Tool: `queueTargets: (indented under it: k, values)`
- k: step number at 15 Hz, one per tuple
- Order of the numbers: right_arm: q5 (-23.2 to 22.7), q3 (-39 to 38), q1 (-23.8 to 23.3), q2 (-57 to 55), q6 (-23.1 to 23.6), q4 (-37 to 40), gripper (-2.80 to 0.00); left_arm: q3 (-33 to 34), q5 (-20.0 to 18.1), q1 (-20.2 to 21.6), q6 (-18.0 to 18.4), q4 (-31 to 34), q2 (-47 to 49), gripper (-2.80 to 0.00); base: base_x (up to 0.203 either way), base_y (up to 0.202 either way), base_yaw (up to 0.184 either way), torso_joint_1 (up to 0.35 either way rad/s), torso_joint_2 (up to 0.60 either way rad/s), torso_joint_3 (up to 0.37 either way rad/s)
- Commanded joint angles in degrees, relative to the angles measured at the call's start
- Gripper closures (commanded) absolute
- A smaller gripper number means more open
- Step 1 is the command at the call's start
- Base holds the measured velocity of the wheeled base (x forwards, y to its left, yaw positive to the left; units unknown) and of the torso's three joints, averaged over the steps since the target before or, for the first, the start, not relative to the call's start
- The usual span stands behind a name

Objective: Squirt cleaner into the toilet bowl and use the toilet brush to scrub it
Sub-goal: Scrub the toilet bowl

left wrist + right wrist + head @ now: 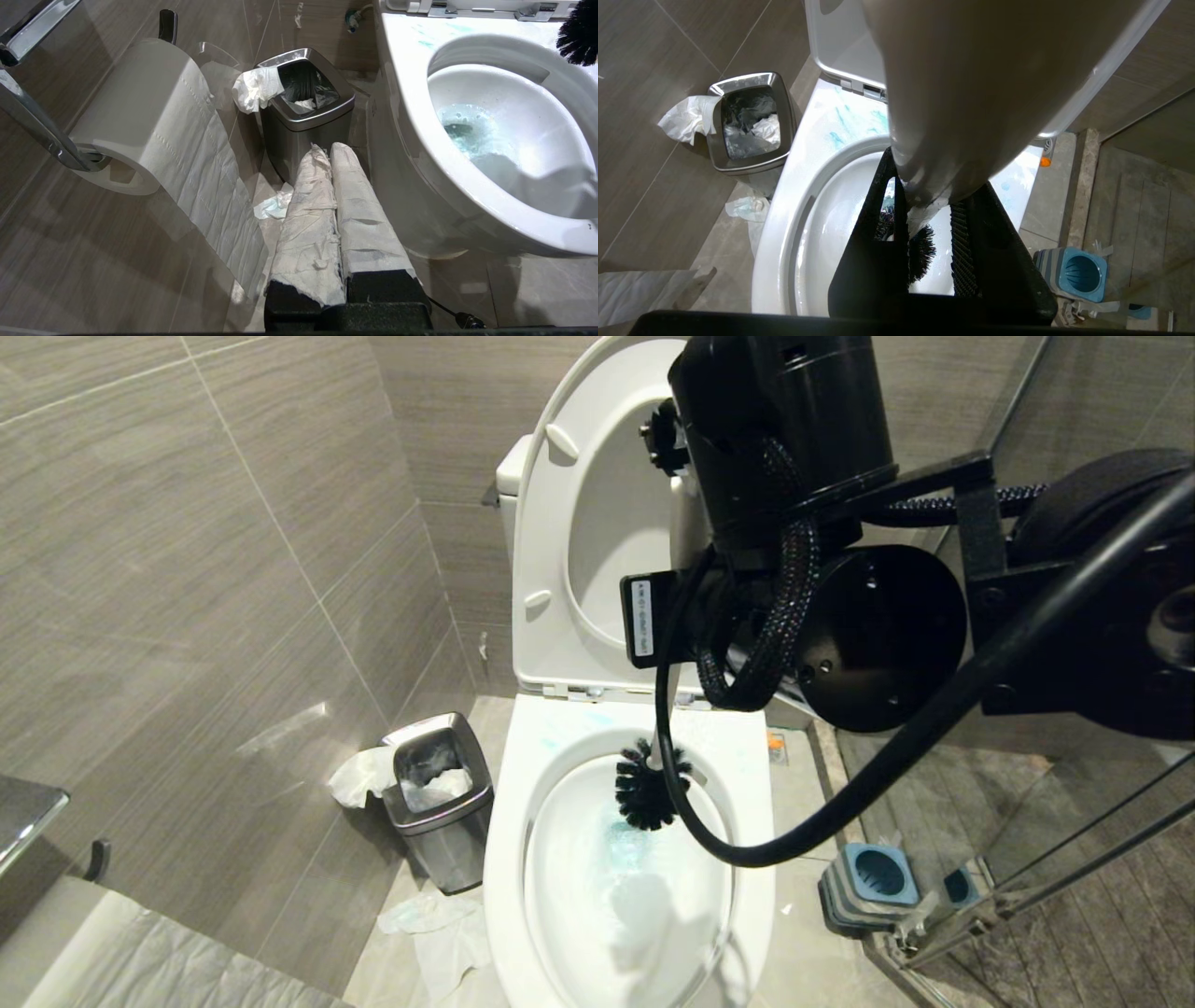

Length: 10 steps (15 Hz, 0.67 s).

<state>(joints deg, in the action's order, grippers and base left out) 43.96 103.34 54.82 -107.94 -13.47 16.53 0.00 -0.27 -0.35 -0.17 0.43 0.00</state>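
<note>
Black-bristled toilet brush (651,795) upright, head down in toilet bowl (756,775)

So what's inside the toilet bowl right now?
Inside the toilet bowl: turquoise-tinted water at the bottom, and the toilet brush with its black bristle head near the back wall, held by the right pincer. The robot's arm and cable cover most of the handle.

This is a bathroom, small and tiled. A white toilet bowl (635,896) stands at the centre of the frame, seat and lid raised against grey wood-grain wall tiles (187,569). At lower left a steel waste bin (439,803) sits on the floor beside a toilet paper roll (140,116) on a chrome holder. A glass shower partition (1074,859) fills the right side.
</note>
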Motion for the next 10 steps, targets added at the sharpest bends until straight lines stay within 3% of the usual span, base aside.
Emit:
queueTargets:
  k: [1,10]
  values:
    - [0.2,-0.2,-0.1,0.0,-0.1,0.1,0.00,0.1,0.0,0.0,0.0,0.0,0.1,0.00,0.000,0.000,0.000,0.000,0.00,0.000]
    - [0.2,-0.6,-0.1,-0.1,-0.7,0.0,0.00,0.1,0.0,0.0,0.0,0.0,0.1,0.00,0.000,0.000,0.000,0.000,0.00,0.000]
